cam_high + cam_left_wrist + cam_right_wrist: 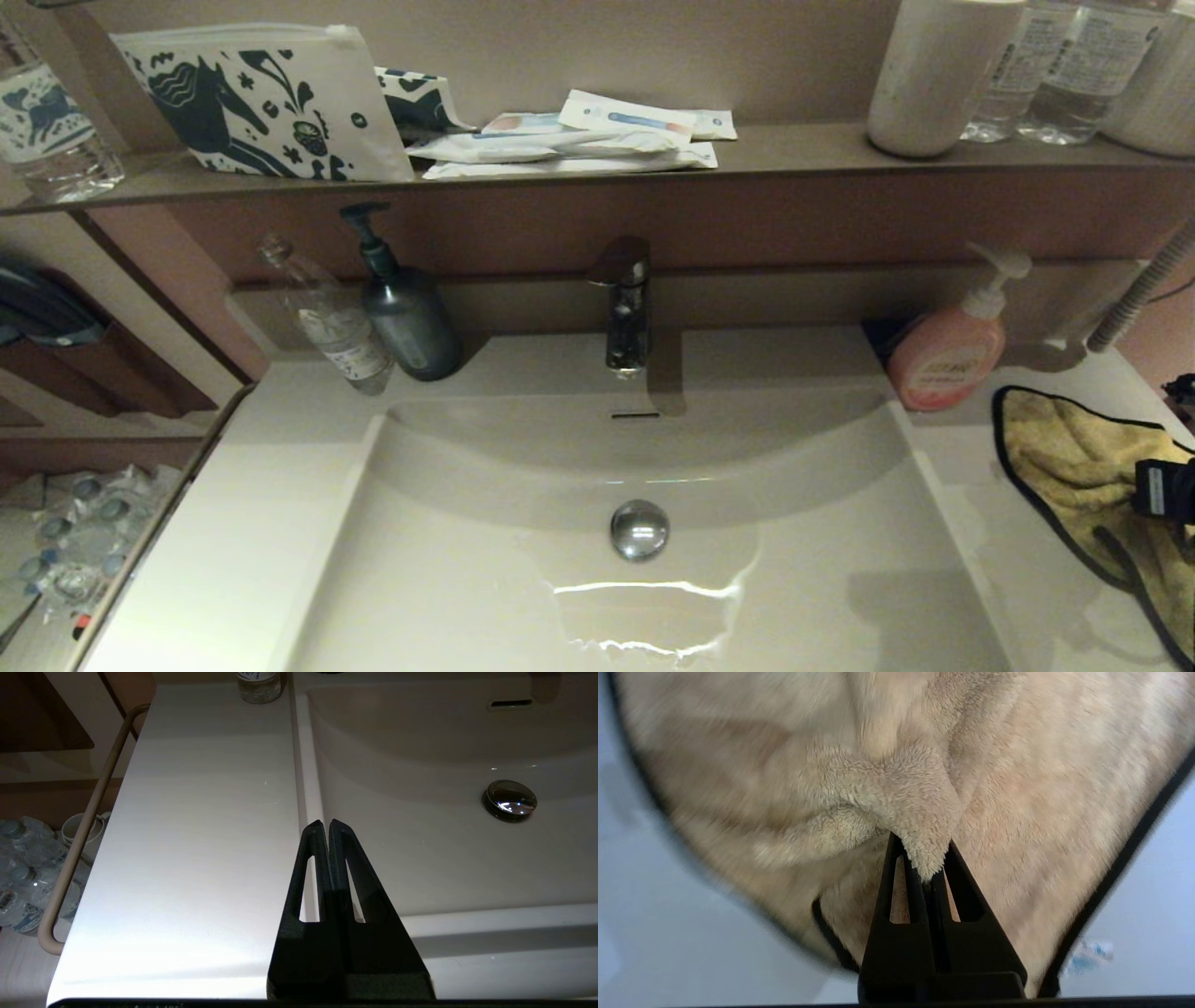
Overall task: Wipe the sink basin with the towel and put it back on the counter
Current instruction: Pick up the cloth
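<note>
The mustard-yellow towel (1074,457) with black edging lies on the counter (980,551) right of the sink basin (822,560). My right gripper (923,851) is shut on the towel (1017,788), pinching a raised fold of it; in the head view only part of that arm (1167,490) shows at the right edge. The basin is off-white, with a chrome drain plug (639,529) and a slot overflow (635,415), and some water shines on its floor. My left gripper (325,823) is shut and holds nothing, over the basin's left rim (303,793).
A chrome tap (625,308) stands behind the basin. A pink soap pump bottle (948,359) sits just left of the towel. A dark pump bottle (406,313) and a clear bottle (331,322) stand at back left. The brown shelf (794,149) holds a horse-patterned pouch (261,103).
</note>
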Controlling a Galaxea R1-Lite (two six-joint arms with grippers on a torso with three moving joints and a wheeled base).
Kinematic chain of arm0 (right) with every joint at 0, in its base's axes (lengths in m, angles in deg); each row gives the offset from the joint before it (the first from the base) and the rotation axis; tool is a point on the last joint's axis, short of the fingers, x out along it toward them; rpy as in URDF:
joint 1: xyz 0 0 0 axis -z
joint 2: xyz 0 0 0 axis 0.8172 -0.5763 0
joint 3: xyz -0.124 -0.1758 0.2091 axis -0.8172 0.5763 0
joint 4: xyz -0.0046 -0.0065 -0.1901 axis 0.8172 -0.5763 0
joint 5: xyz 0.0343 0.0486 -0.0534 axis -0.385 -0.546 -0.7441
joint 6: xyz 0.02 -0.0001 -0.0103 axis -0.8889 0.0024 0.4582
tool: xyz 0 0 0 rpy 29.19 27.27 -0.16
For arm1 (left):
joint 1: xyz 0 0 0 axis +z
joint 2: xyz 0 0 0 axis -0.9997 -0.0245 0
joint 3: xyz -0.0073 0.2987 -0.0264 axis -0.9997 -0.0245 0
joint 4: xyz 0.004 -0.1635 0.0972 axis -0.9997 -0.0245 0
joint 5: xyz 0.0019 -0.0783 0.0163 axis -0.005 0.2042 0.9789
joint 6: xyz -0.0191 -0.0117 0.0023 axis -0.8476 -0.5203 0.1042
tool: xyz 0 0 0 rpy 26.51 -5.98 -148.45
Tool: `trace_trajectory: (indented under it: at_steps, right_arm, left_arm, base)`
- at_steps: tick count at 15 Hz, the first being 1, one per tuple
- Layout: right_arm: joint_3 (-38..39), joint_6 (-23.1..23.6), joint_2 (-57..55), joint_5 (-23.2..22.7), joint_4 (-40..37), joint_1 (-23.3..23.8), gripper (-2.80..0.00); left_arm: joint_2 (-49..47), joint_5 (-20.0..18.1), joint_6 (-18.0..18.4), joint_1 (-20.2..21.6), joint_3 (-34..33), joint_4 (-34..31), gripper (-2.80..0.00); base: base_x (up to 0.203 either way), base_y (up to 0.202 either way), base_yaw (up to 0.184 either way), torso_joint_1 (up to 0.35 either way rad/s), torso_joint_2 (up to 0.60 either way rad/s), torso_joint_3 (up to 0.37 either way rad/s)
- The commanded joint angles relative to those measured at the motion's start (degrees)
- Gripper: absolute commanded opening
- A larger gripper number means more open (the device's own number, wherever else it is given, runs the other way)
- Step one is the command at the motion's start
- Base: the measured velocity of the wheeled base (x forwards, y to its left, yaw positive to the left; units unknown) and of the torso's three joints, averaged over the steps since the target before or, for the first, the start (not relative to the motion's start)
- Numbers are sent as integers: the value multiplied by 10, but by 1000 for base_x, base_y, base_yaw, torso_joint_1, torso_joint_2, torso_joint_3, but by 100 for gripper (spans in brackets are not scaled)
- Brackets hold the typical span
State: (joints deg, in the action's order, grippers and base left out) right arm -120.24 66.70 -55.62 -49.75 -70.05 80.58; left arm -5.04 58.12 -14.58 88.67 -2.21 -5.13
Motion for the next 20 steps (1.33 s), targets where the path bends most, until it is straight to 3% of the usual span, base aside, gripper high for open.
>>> trace_trajectory:
  at_steps: [1, 4, 7, 11, 13, 15, 20]
  right_arm:
    - [-1, -1, 39, -4, -23, -6, -280]
    - [-2, -19, 112, -17, -76, -38, -280]
    - [-11, -39, 193, -19, -137, -100, -280]
    - [-118, -95, 262, -19, -291, -197, -280]
    - [-153, -115, 281, -15, -325, -243, -280]
    - [-184, -141, 286, 2, -350, -287, -280]
    - [-236, -193, 253, 72, -363, -456, -280]
  left_arm:
    - [-1, 0, 0, 0, 0, 0, -280]
    - [-1, 0, 0, 0, 0, 0, -280]
    - [-1, 0, 0, 0, 1, 0, -280]
    - [-1, 0, 0, 0, 0, 0, -280]
    - [-1, 0, 0, 0, 0, 0, -280]
    - [-1, 0, 0, 0, 0, 0, -280]
    - [-1, 0, 0, 0, 0, 0, -280]
  base:
    - [0, 0, 0, 0, 0, 0]
    - [0, 0, 0, 0, 0, 0]
    - [0, 0, 0, 0, 0, 0]
    - [0, 0, 0, 0, 0, 0]
    - [0, 0, 0, 0, 0, 0]
    - [0, 0, 0, 0, 0, 0]
    - [0, 0, 0, 0, 0, 0]
